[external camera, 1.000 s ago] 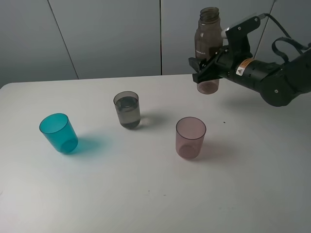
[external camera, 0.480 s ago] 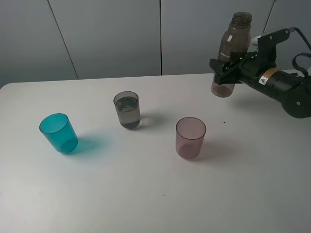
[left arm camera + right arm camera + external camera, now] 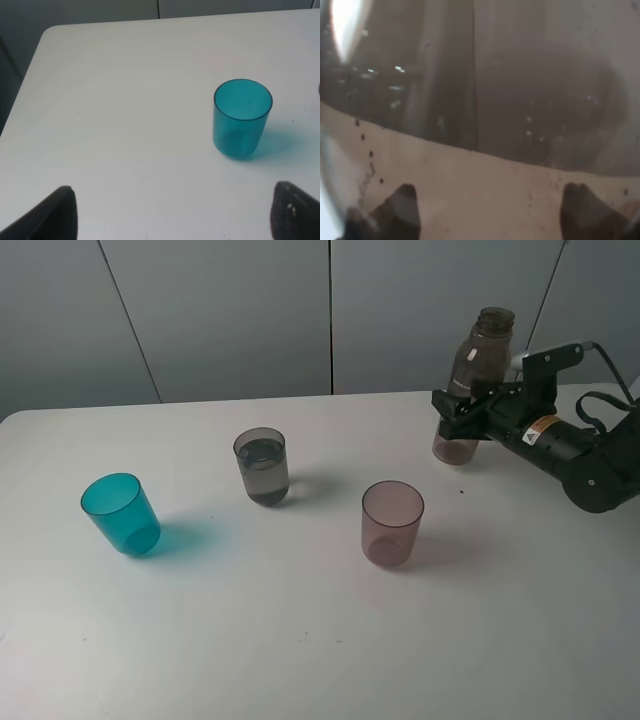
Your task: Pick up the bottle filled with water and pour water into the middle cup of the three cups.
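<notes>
The smoky grey-brown bottle (image 3: 478, 365) stands nearly upright at the far right of the table, its base at or just above the surface. My right gripper (image 3: 462, 422) is shut on its lower body. In the right wrist view the bottle (image 3: 480, 100) fills the picture between the fingertips (image 3: 395, 210). The middle cup (image 3: 262, 466), smoky grey, holds some water. The teal cup (image 3: 121, 514) stands at the left and the pink-mauve cup (image 3: 392, 523) at the right front. My left gripper (image 3: 172, 220) is open and empty, short of the teal cup (image 3: 242, 118).
The white table (image 3: 300, 640) has its back edge against a grey wall. The right arm's black body (image 3: 590, 455) lies low over the table's right side. The table's left corner (image 3: 47, 35) shows in the left wrist view.
My right gripper has carried the bottle to the right and down, away from the cups, and brought it nearly upright near the table. The cups and left gripper have not moved.
</notes>
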Robot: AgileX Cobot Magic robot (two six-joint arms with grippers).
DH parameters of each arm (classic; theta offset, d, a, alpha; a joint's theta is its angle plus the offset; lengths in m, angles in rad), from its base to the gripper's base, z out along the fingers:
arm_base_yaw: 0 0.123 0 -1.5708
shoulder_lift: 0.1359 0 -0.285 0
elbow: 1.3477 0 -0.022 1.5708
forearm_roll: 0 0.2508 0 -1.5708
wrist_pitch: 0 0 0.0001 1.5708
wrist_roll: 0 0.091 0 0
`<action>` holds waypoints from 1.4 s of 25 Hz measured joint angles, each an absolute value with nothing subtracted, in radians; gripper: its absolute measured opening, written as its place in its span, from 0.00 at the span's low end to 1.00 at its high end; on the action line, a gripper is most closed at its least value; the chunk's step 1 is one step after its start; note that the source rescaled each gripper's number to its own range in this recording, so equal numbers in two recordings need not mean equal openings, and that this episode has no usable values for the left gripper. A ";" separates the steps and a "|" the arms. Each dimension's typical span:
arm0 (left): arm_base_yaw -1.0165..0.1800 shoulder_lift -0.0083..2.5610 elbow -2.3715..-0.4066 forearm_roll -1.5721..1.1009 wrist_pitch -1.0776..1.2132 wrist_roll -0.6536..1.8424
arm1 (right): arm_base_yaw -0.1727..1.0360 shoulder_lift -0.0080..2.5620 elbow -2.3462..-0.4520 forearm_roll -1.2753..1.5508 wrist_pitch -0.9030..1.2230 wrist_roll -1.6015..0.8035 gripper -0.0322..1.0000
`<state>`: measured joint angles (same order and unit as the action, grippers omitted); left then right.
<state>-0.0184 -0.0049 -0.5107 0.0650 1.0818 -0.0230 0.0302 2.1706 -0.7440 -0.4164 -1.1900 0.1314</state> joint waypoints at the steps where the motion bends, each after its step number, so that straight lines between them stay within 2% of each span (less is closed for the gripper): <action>1: -0.018 -0.005 -0.511 0.065 1.082 -0.023 | 0.030 2.173 -0.744 -0.408 -1.190 0.130 0.04; 24: -0.018 -0.005 -0.511 0.065 1.082 -0.023 | 0.030 2.175 -0.744 -0.413 -1.131 0.116 0.05; 25: -0.018 -0.005 -0.511 0.065 1.082 -0.023 | 0.030 2.175 -0.744 -0.415 -1.131 0.116 0.14; 26: -0.018 -0.005 -0.511 0.065 1.082 -0.023 | 0.030 2.175 -0.744 -0.419 -1.131 0.116 0.29; 29: -0.018 -0.005 -0.511 0.065 1.082 -0.023 | 0.030 2.171 -0.744 -0.429 -1.131 0.115 0.64; 32: -0.018 -0.005 -0.511 0.065 1.082 -0.023 | 0.030 2.144 -0.720 -0.431 -1.133 0.090 0.85; 35: -0.018 -0.005 -0.511 0.065 1.082 -0.023 | 0.030 2.110 -0.663 -0.424 -1.135 0.032 0.96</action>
